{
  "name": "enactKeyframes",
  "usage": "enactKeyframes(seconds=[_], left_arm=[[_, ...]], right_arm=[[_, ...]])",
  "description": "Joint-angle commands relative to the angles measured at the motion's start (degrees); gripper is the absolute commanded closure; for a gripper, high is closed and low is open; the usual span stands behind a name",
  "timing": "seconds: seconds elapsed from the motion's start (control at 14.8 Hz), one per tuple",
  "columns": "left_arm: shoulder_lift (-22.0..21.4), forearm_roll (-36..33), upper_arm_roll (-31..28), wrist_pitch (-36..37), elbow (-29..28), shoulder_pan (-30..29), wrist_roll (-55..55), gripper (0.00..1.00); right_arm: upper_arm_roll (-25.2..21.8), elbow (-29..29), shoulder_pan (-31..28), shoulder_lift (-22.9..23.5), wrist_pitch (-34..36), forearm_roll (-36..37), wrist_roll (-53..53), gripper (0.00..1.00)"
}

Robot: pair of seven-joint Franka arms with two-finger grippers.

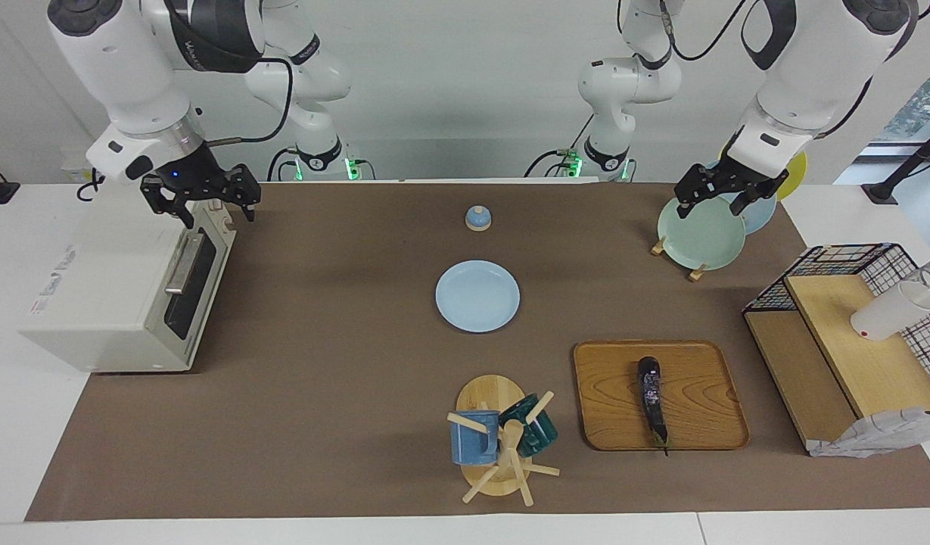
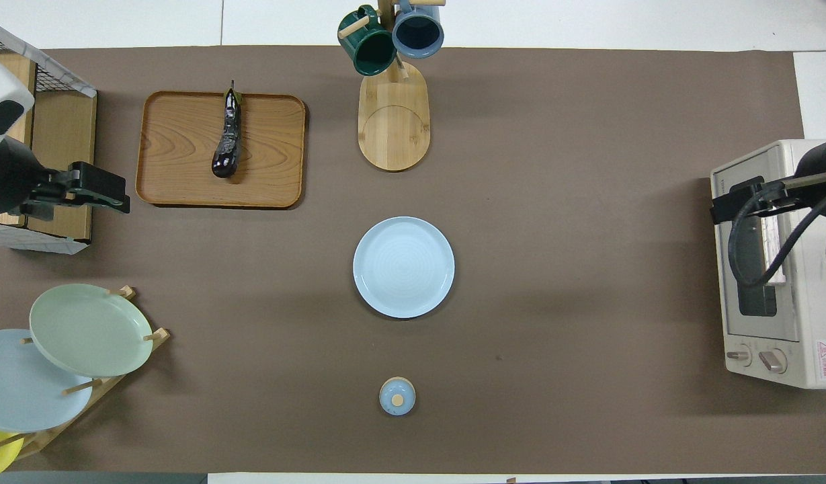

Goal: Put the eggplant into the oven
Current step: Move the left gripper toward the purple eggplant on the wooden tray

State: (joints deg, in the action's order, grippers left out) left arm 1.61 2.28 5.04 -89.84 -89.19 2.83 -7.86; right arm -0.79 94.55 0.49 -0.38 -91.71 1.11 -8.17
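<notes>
The eggplant (image 1: 651, 397) lies dark and glossy on a wooden tray (image 1: 699, 412), at the left arm's end of the table; it also shows in the overhead view (image 2: 226, 134) on the tray (image 2: 177, 154). The cream-white oven (image 1: 94, 303) stands at the right arm's end with its door shut; it also shows in the overhead view (image 2: 809, 302). My right gripper (image 1: 216, 212) is open and empty, over the oven's top front edge. My left gripper (image 1: 716, 203) is open and empty in the air; from overhead (image 2: 113, 191) it sits beside the tray.
A light blue plate (image 1: 477, 296) lies mid-table, a small blue lid (image 1: 477, 219) nearer to the robots. A mug tree (image 1: 499, 439) with two mugs stands beside the tray. A plate rack (image 1: 699, 231) and a black wire basket (image 1: 850, 333) with wooden boards are at the left arm's end.
</notes>
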Motion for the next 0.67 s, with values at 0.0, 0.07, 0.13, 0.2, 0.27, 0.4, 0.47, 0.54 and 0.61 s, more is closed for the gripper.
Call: enactKeyframes(seconds=[0.0, 0.07, 0.13, 0.2, 0.27, 0.4, 0.47, 0.54, 0.61], left_arm=[[-0.13, 0.18, -0.64, -4.81, -1.95, 0.94, -0.23, 0.0], [0.58, 0.18, -0.64, -5.08, -1.6, 1.12, -0.14, 0.0], [2.93, 0.18, -0.56, -4.91, -0.55, 1.03, -0.05, 0.0], [6.44, 0.18, -0.38, -4.47, 2.07, 1.12, 0.04, 0.0], [10.04, 0.09, -0.2, -4.29, 4.36, 1.21, 0.12, 0.0], [16.9, -0.26, -0.03, -4.38, 9.28, 1.21, 1.87, 0.0], [19.54, -0.26, 0.06, -4.64, 11.39, 1.21, 2.75, 0.0], [21.74, -0.26, 0.23, -5.43, 12.37, 1.12, 3.2, 0.0], [24.46, 0.0, 0.93, -6.22, 12.81, 0.95, 4.59, 0.0]], right_arm=[[0.09, 0.72, -0.05, -0.94, -0.05, -0.06, 0.79, 0.0], [0.09, 1.16, -0.13, -1.11, 0.04, -0.06, 0.78, 0.0], [0.09, 1.6, -0.57, -1.29, -0.22, -0.06, -0.17, 0.0], [-0.08, 1.95, -0.75, -1.47, -0.4, -0.06, -0.53, 0.0], [-0.09, 3.43, -0.84, -1.82, -1.45, -0.06, -0.62, 0.06], [-0.26, 4.85, -1.01, -2.61, -1.98, -0.06, -2.63, 0.95], [-0.26, 6.24, -1.36, -3.13, -2.42, -0.06, -3.6, 1.0], [-0.35, 8.0, -2.32, -3.66, -3.47, -0.06, -4.31, 1.0], [-0.35, 10.45, -2.94, -4.54, -5.48, -0.06, -4.23, 1.0]])
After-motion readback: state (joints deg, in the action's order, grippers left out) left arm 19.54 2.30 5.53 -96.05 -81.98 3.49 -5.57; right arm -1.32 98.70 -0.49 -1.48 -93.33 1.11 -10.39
